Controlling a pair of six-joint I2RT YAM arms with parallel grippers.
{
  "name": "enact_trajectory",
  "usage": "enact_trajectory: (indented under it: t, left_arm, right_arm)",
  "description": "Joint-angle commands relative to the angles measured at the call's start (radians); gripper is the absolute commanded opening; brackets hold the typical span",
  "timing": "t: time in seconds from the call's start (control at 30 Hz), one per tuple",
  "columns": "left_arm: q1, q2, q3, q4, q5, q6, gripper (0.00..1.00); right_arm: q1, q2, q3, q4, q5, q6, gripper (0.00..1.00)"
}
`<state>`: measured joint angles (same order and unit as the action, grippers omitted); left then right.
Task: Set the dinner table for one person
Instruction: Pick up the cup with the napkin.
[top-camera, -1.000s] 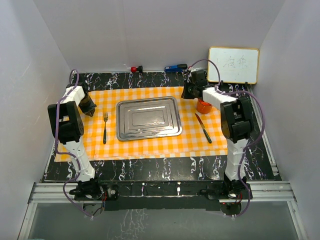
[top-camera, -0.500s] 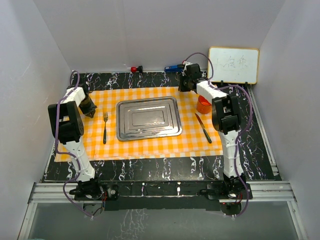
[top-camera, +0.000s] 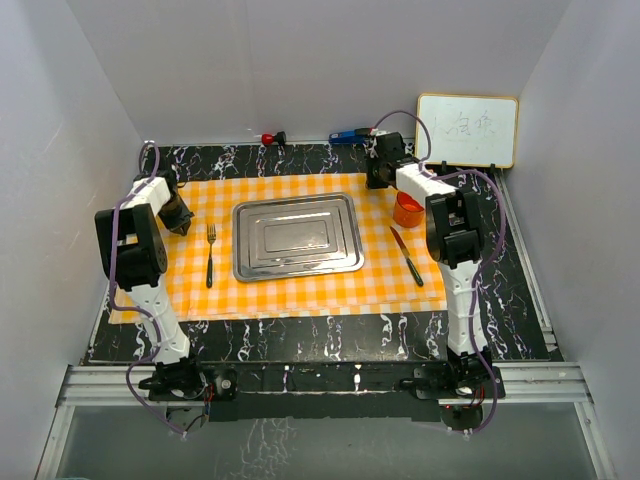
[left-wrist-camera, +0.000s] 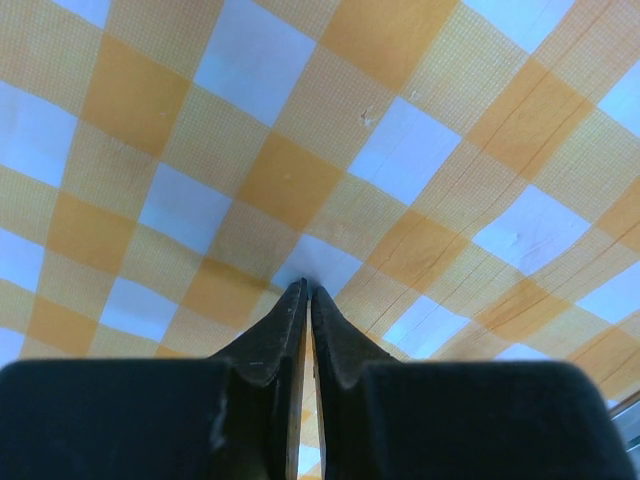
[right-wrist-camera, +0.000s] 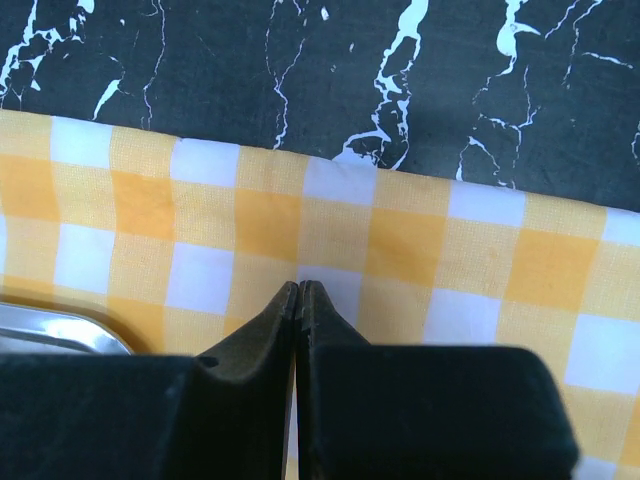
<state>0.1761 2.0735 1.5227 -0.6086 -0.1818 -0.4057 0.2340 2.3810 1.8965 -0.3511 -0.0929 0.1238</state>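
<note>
Black stone with white veins is the desk. It fills the middle of the top view, and an orange-and-white checked cloth lies on its middle.

Only from above you see the whole setting. A steel tray lies in the centre of the cloth, with a fork left of it and a knife right of it. An orange cup stands just beyond the far end of the knife.

The wrist views show you what the top view hides. The left jaws are together, with the tips on the cloth near its left side. Creases run toward them, but you cannot tell if they pinch a fold. The right jaws are together too, above the far edge of the cloth, with a tray corner at the lower left.

A whiteboard stands at the far right; its faint writing cannot be read.
</note>
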Motion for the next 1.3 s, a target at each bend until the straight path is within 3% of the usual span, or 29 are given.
enact_trajectory:
  t: [0.0, 0.97, 1.27]
  left_arm:
    - [-0.001, -0.001, -0.049, -0.001, 0.024, -0.016, 0.05]
    - [-0.096, 0.029, -0.066, 0.042, 0.075, -0.015, 0.04]
    - [-0.102, 0.037, -0.063, 0.016, 0.022, 0.004, 0.04]
  right_arm:
    - [-0.02, -0.031, -0.052, 0.024, 0.04, -0.021, 0.0]
    - [-0.114, -0.016, -0.126, 0.043, 0.075, -0.023, 0.0]
    - [-0.128, -0.008, -0.129, 0.045, 0.065, -0.023, 0.0]
